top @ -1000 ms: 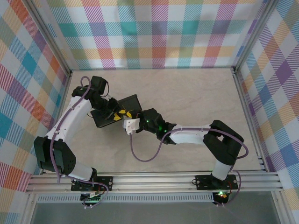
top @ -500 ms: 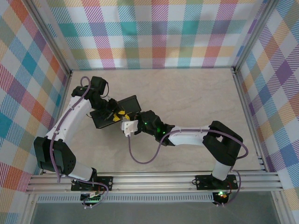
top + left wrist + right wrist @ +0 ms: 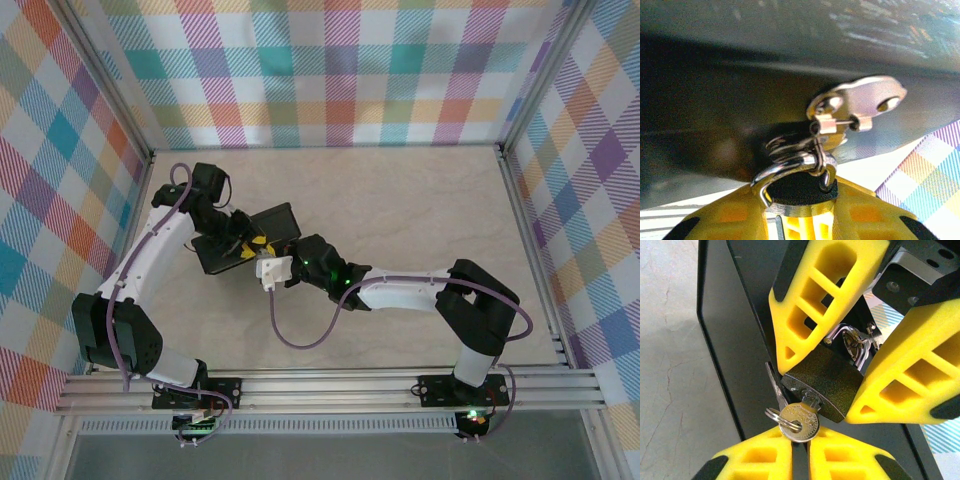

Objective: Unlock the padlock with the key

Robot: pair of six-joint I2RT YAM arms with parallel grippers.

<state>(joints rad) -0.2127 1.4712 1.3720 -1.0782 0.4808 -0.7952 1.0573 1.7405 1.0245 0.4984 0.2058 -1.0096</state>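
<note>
The padlock (image 3: 827, 382) is a small dark metal body with a silver shackle (image 3: 790, 167). My left gripper (image 3: 801, 194) is shut on the padlock, its yellow fingers (image 3: 815, 295) on both sides of the body. The key (image 3: 799, 424) is a round silver head on a ring, with its blade in the keyhole at the lock's lower end. My right gripper (image 3: 801, 440) is part open at the key's head. A second key (image 3: 774, 385) hangs loose from the ring. From above, the two grippers (image 3: 245, 243) (image 3: 268, 264) meet tip to tip over the dark box (image 3: 278, 222).
The shackle passes through a silver hasp (image 3: 860, 97) on the dark box, which lies on the pale table (image 3: 420, 200). A purple cable (image 3: 300, 335) loops on the table in front of the right arm. Plaid walls enclose the table on three sides.
The right gripper has shifted slightly left toward the padlock and its fingers have drawn closer together at the key's head. The left arm has stayed in place.
</note>
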